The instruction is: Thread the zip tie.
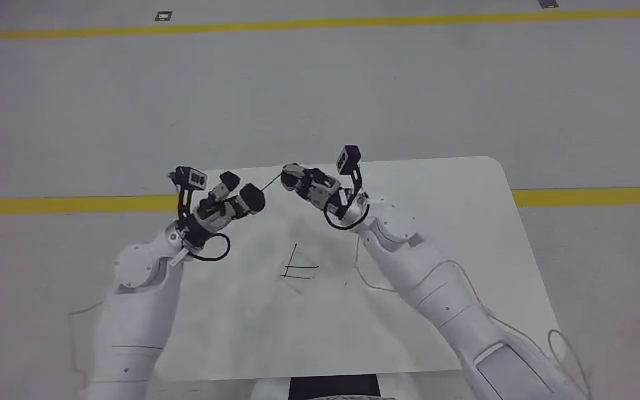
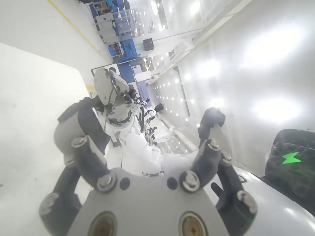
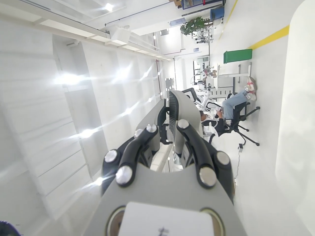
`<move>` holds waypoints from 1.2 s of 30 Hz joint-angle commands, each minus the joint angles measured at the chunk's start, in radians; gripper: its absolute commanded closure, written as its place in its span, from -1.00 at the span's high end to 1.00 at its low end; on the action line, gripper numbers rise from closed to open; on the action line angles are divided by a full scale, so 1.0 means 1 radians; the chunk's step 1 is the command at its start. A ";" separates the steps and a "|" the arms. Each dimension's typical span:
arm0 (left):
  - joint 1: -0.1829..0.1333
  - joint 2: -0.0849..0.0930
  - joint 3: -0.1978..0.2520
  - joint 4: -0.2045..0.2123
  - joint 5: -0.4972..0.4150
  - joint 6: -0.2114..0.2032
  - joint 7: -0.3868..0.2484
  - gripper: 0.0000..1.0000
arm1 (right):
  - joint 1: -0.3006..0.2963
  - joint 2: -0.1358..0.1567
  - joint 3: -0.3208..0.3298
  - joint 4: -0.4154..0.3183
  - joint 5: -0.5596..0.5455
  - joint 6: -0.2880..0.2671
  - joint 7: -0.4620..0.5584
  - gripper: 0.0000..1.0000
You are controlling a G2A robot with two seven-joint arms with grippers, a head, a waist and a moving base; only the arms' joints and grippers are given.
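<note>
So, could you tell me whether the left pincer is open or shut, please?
Open: on the left pincer, the dark-tipped fingers stand wide apart.

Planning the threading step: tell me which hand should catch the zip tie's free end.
Left. The left hand is open beside the free end of the zip tie, while the right hand looks shut on its other end.

Both arms are bent forward with elbows out and wrists turned inward. The left gripper (image 1: 241, 191) and right gripper (image 1: 290, 179) face each other, near but apart. Left jaws spread wide; right jaws pressed together.
</note>
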 commanded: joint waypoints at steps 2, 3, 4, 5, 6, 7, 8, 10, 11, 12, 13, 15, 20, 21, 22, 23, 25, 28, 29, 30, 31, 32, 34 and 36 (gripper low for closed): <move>-0.004 -0.001 0.009 0.003 0.005 0.000 -0.002 1.00 | -0.002 -0.002 -0.005 -0.006 -0.006 0.006 -0.006 -1.00; -0.004 -0.001 0.009 0.003 0.005 0.000 -0.002 1.00 | -0.002 -0.002 -0.005 -0.006 -0.006 0.006 -0.006 -1.00; -0.004 -0.001 0.009 0.003 0.005 0.000 -0.002 1.00 | -0.002 -0.002 -0.005 -0.006 -0.006 0.006 -0.006 -1.00; -0.004 -0.001 0.009 0.003 0.005 0.000 -0.002 1.00 | -0.002 -0.002 -0.005 -0.006 -0.006 0.006 -0.006 -1.00; -0.004 -0.001 0.009 0.003 0.005 0.000 -0.002 1.00 | -0.002 -0.002 -0.005 -0.006 -0.006 0.006 -0.006 -1.00; -0.004 -0.001 0.009 0.003 0.005 0.000 -0.002 1.00 | -0.002 -0.002 -0.005 -0.006 -0.006 0.006 -0.006 -1.00; -0.004 -0.001 0.009 0.003 0.005 0.000 -0.002 1.00 | -0.002 -0.002 -0.005 -0.006 -0.006 0.006 -0.006 -1.00; -0.001 0.000 0.017 -0.004 0.017 0.013 0.021 1.00 | -0.012 -0.001 -0.006 -0.023 -0.028 0.007 -0.022 -1.00; 0.001 0.001 0.019 -0.007 0.021 0.013 0.028 1.00 | -0.015 -0.001 -0.007 -0.030 -0.037 0.009 -0.029 -1.00; 0.003 0.002 0.021 -0.008 0.023 0.014 0.031 1.00 | -0.019 -0.001 -0.006 -0.036 -0.043 0.011 -0.035 -1.00; 0.004 0.003 0.022 -0.009 0.028 0.014 0.034 1.00 | -0.022 -0.002 -0.006 -0.043 -0.048 0.011 -0.041 -1.00; 0.005 0.005 0.024 -0.008 0.037 0.010 0.037 1.00 | -0.025 -0.003 -0.006 -0.050 -0.057 0.012 -0.047 -1.00; 0.005 0.010 0.026 -0.003 0.045 0.002 0.049 0.52 | -0.030 -0.004 -0.002 -0.063 -0.072 0.017 -0.050 -1.00; 0.005 0.010 0.027 -0.003 0.044 0.002 0.051 0.42 | -0.030 -0.004 -0.001 -0.064 -0.076 0.018 -0.051 -1.00; 0.005 0.011 0.027 -0.002 0.043 0.001 0.053 0.36 | -0.030 -0.004 -0.001 -0.065 -0.080 0.021 -0.050 -1.00; 0.005 0.012 0.028 -0.002 0.043 0.000 0.054 0.24 | -0.030 -0.004 -0.001 -0.066 -0.085 0.024 -0.050 -1.00; 0.005 0.014 0.030 -0.001 0.040 0.001 0.057 0.02 | -0.028 -0.005 -0.003 -0.066 -0.100 0.032 -0.052 -1.00; 0.006 0.016 0.034 0.002 0.040 0.002 0.060 -0.10 | -0.027 -0.007 -0.007 -0.067 -0.115 0.034 -0.055 -1.00; 0.006 0.017 0.035 0.002 0.040 0.002 0.061 -0.10 | -0.027 -0.008 -0.008 -0.067 -0.119 0.034 -0.056 -1.00; 0.006 0.018 0.036 0.003 0.040 0.002 0.062 -0.12 | -0.027 -0.008 -0.009 -0.067 -0.122 0.034 -0.058 -1.00; 0.006 0.019 0.037 0.004 0.040 0.003 0.062 -0.14 | -0.026 -0.009 -0.010 -0.066 -0.128 0.032 -0.061 -1.00; 0.005 0.020 0.037 0.005 0.041 0.003 0.062 -0.14 | -0.026 -0.010 -0.010 -0.066 -0.131 0.031 -0.063 -1.00; 0.004 0.022 0.037 0.008 0.040 0.003 0.063 -0.16 | -0.024 -0.012 -0.011 -0.067 -0.134 0.027 -0.064 -1.00; 0.003 0.024 0.036 0.011 0.041 0.003 0.063 -0.22 | -0.021 -0.013 -0.012 -0.065 -0.143 0.026 -0.066 -1.00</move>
